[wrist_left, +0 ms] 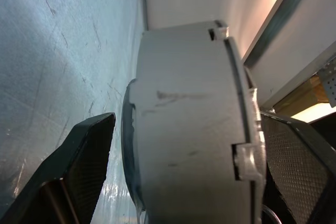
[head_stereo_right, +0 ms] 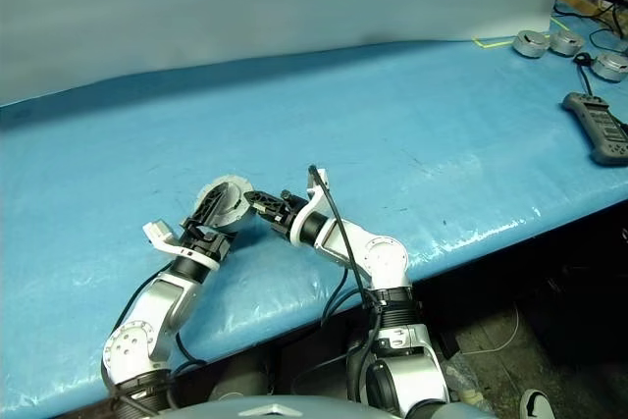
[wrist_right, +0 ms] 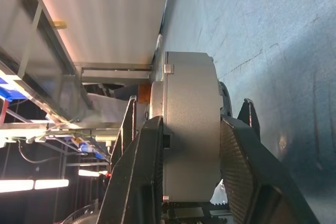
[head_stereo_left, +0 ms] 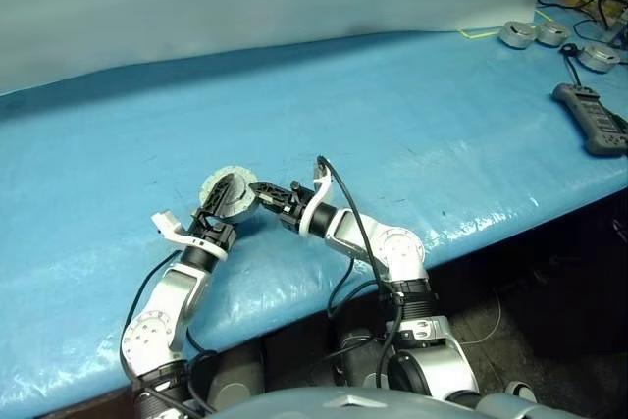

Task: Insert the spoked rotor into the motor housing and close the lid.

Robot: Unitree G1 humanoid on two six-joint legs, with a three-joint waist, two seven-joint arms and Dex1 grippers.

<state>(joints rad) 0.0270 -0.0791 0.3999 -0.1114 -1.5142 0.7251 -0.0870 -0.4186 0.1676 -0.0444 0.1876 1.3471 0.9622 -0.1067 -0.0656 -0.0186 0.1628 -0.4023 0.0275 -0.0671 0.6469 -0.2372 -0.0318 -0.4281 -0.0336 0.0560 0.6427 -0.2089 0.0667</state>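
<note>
The motor housing (wrist_left: 194,124) is cut off at the bottom edge of the left wrist view, and its inside is hidden because it shows side on. From the head, the left gripper (head_stereo_left: 228,205) covers part of it. The silver pucks (head_stereo_left: 535,33) far off are too small to tell apart.

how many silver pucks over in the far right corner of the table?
3. All sit at the table's far right corner, near the cables: first puck, second puck beside it, third puck nearest the handheld controller. More may lie outside the frame.
</note>
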